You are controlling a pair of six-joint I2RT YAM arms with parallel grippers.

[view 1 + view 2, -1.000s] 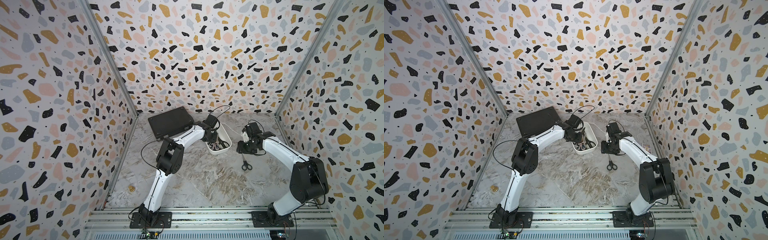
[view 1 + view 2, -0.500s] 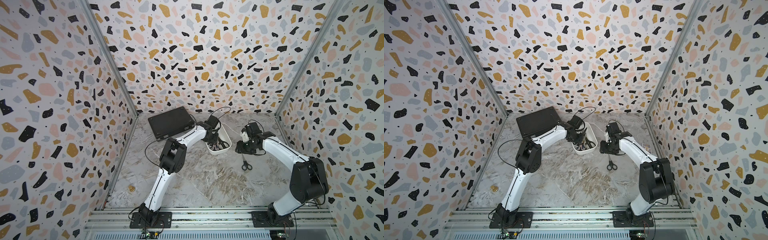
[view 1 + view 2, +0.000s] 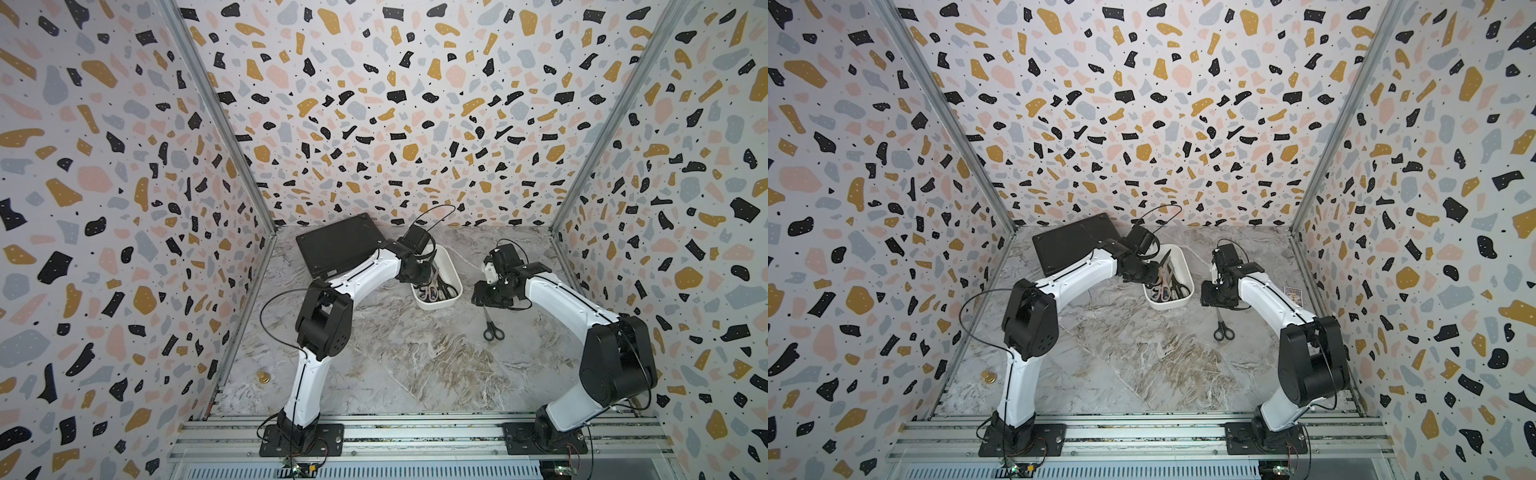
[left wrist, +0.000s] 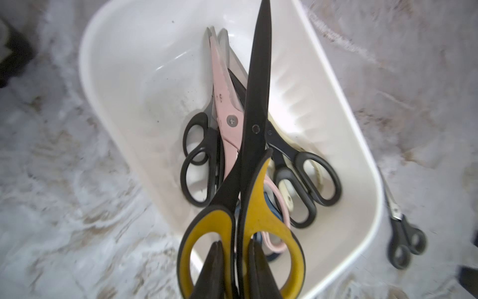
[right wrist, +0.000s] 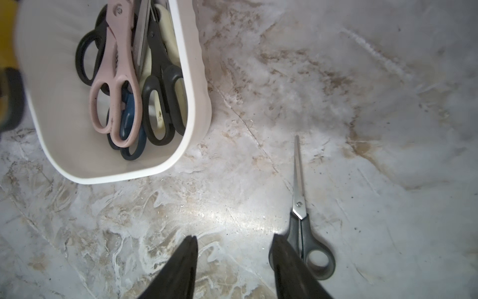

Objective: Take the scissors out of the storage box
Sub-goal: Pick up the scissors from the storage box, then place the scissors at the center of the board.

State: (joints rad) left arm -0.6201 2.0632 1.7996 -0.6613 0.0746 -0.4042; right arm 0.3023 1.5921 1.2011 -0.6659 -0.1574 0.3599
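The white storage box (image 3: 437, 306) (image 3: 1170, 306) stands mid-table. My left gripper (image 4: 236, 244) (image 3: 1140, 272) is shut on the yellow-and-black scissors (image 4: 254, 129). Its fingers reach through both handle loops and pinch the bars between them. That pair hangs above the box with its black blade (image 3: 1165, 259) tilted up. In the box (image 5: 199, 77) lie pink scissors (image 5: 116, 77), two black pairs (image 4: 199, 160) (image 4: 305, 168), a blue pair (image 5: 129, 121) and a cream pair (image 5: 168, 38). Small grey scissors (image 3: 490, 326) (image 5: 300, 207) lie on the table. My right gripper (image 5: 234, 238) (image 3: 484, 295) hovers open beside their handle.
A flat black case (image 3: 340, 245) lies at the back left, close behind the left arm. A small gold object (image 3: 262, 377) sits near the left wall. A small card (image 3: 1292, 293) lies by the right wall. Patterned walls enclose three sides of the marbled table.
My left gripper has shut on the yellow-and-black scissors' handle, and the left elbow has shifted slightly left. The right arm has barely moved.
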